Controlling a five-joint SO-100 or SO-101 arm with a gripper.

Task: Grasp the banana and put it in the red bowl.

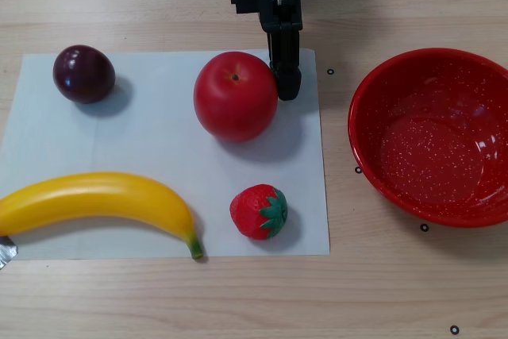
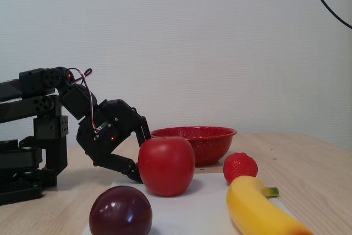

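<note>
Approach step, by my reading: pincer [image 1: 286, 89] released and empty beside the apple [image 1: 235, 96]; next, reach the banana [image 1: 99, 204].

yellow banana [image 1: 95, 200], white-speckled red bowl [image 1: 373, 89], red apple [image 1: 235, 97], black fingers [image 1: 287, 77]

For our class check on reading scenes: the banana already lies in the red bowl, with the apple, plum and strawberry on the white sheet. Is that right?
Not quite. The other view shows the bowl empty; the banana lies on the white sheet with the apple, plum and strawberry.
</note>
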